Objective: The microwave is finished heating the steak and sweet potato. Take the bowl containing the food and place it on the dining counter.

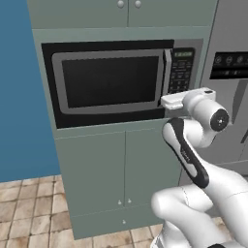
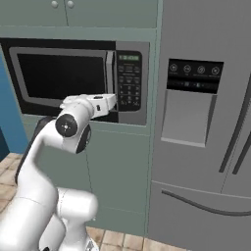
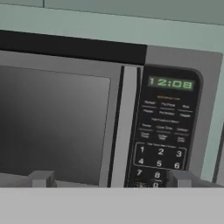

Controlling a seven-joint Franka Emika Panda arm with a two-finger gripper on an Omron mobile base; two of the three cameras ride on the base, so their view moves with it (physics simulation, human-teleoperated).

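The microwave is built into a pale green cabinet, and its dark-windowed door is shut. Its vertical grey handle stands beside the button panel with the green display. My gripper hovers just in front of the door's lower right corner, near the foot of the handle. It is open, its fingertips wide apart with nothing between them. The bowl, steak and sweet potato are hidden behind the door. The dining counter is out of view.
A grey fridge with a black dispenser panel stands right of the microwave. Below the microwave are green cabinet doors, and above it are more cabinets. At the left are a blue wall and a tiled floor.
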